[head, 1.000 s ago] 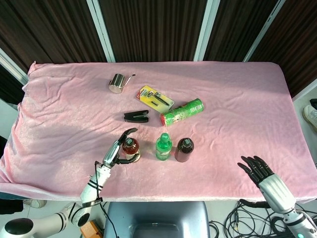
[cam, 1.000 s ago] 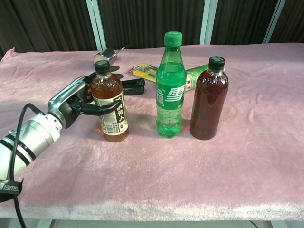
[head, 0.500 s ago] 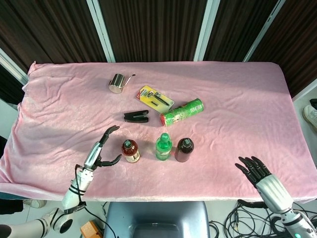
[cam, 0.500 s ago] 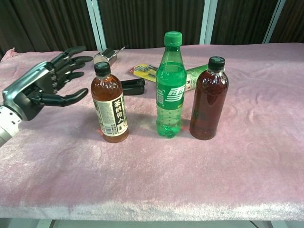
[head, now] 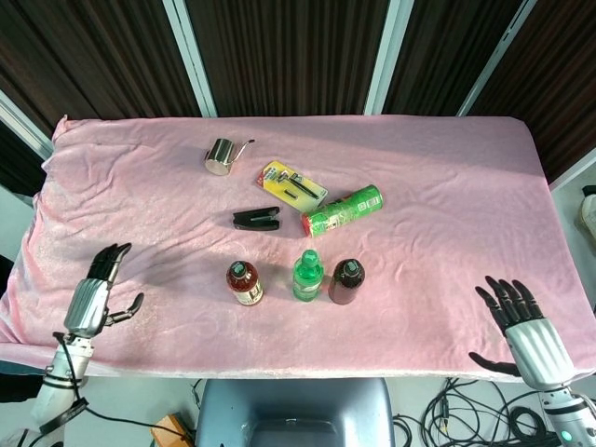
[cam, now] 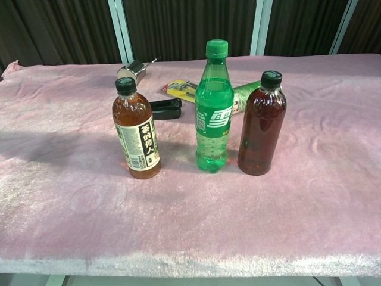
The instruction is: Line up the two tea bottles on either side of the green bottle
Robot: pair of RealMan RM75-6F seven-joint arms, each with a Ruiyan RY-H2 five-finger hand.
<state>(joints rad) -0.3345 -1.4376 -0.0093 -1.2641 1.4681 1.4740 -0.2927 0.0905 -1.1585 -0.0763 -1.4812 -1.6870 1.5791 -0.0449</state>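
- Covering the surface [head: 447,177], a pink cloth is seen, on which all things rest.
- The green bottle [cam: 214,107] is stood upright between the labelled tea bottle [cam: 136,130] and the dark tea bottle [cam: 262,124], apart but in one row, so the line-up is judged complete.
- The left robot hand [head: 97,293] and right robot hand [head: 523,326] are held at the near edge, fingers spread, empty.

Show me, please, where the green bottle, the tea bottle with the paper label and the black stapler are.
green bottle [cam: 214,119], chest view, on its white label.
tea bottle with the paper label [cam: 141,145], chest view, on the printed label.
black stapler [head: 256,219], head view, on the middle of its body.
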